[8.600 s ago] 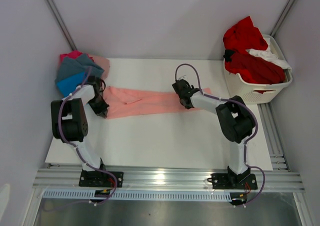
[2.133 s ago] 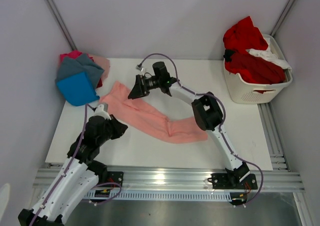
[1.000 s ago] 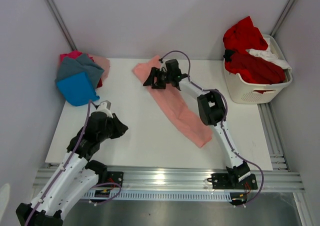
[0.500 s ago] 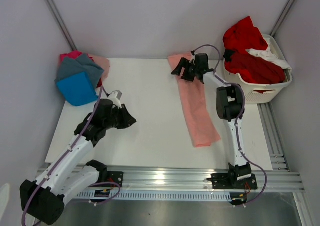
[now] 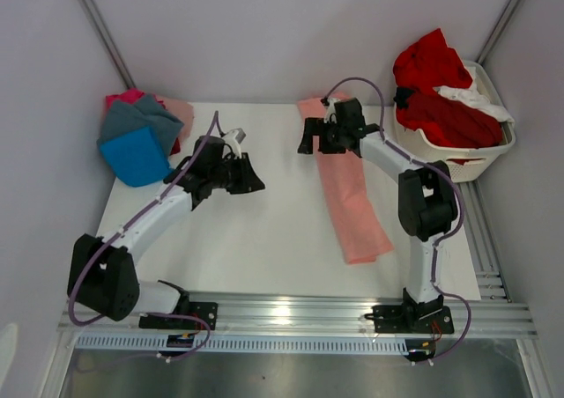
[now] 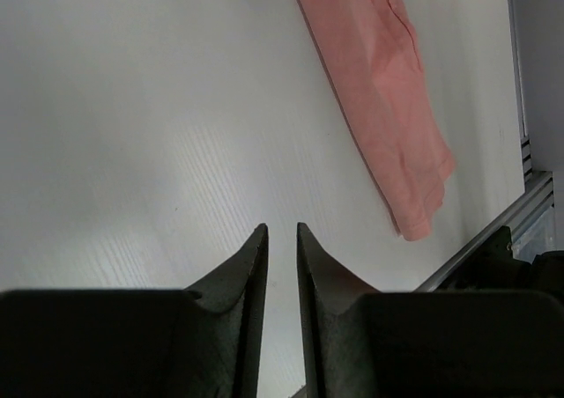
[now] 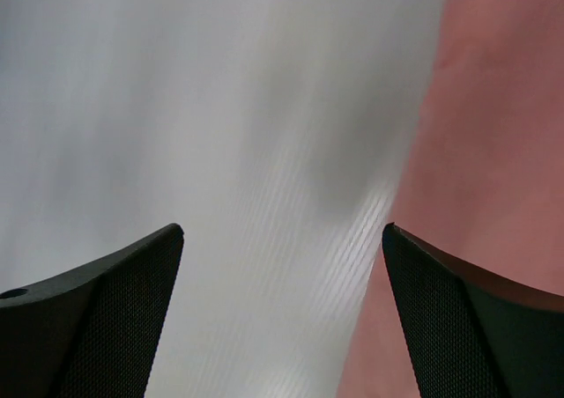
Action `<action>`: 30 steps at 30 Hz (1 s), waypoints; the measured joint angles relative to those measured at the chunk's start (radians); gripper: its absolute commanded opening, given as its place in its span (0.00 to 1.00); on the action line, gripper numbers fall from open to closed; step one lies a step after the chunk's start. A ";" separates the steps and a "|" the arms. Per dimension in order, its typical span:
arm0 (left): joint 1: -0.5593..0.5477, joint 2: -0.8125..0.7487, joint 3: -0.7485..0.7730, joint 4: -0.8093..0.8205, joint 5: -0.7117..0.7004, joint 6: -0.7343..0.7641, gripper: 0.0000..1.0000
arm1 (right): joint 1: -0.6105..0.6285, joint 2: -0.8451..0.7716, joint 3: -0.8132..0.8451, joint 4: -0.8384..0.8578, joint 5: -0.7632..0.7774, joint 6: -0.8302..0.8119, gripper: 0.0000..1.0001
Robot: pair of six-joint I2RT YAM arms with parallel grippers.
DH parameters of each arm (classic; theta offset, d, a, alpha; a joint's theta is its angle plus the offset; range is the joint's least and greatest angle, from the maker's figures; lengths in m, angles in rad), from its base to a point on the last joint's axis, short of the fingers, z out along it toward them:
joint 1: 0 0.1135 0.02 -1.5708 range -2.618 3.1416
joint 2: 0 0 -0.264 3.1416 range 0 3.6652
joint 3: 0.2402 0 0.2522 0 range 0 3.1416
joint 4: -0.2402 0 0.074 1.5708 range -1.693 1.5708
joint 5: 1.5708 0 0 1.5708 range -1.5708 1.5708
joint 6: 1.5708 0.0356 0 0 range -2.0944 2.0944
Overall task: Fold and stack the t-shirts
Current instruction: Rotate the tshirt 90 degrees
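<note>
Top view high, looking down; wrist views close, facing table (image 5: 264, 239); all share salmon shirt (image 5: 351, 187).

White table (image 5: 264, 239), salmon-pink t-shirt (image 5: 352, 195) laid out long, folded shirt stack (image 5: 137, 138) far-left corner

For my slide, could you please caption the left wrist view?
Nearly closed left gripper poised over the bare white table, with the folded salmon-pink t-shirt lying beyond.

Soft matt salmon-pink t-shirt (image 5: 352, 191) cloth on smooth white table (image 5: 264, 239).
</note>
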 measured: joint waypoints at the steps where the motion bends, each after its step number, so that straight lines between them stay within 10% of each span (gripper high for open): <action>1: -0.002 0.021 0.010 0.003 0.009 0.000 0.22 | 0.016 -0.030 -0.022 -0.023 0.032 -0.013 0.99; 15: -0.035 0.181 0.109 0.023 0.100 -0.002 0.22 | 0.117 -0.387 -0.427 -0.201 0.523 0.043 0.97; 30: -0.035 0.183 0.110 0.014 0.105 -0.002 0.22 | 0.281 -0.556 -0.682 -0.290 0.460 0.195 0.95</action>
